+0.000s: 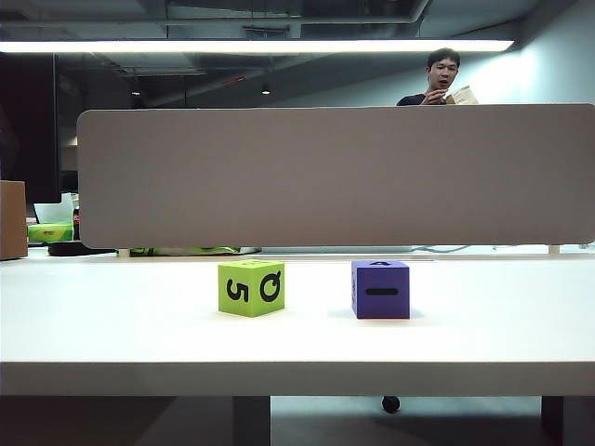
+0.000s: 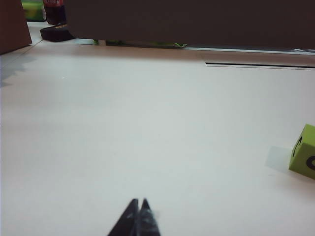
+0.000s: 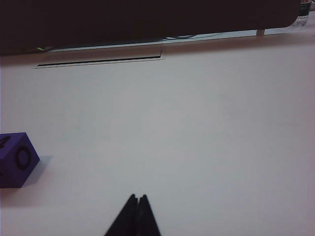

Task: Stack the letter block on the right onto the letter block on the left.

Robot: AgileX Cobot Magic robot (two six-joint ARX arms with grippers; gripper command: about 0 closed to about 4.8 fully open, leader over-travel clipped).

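Observation:
A green letter block [image 1: 251,288] marked "5" and "Q" sits on the white table [image 1: 112,316], left of centre. To its right stands a purple letter block [image 1: 380,290] with a black dash on its front. Neither arm shows in the exterior view. In the left wrist view my left gripper [image 2: 139,201] is shut and empty, well short of the green block [image 2: 305,151] at the frame edge. In the right wrist view my right gripper [image 3: 137,197] is shut and empty, with the purple block [image 3: 15,160] off to one side, farther out on the table.
A grey partition panel [image 1: 335,177] runs along the table's far edge. A brown box [image 1: 13,219] stands at the far left, with green items [image 1: 50,232] beside it. A person [image 1: 439,79] stands behind the panel.

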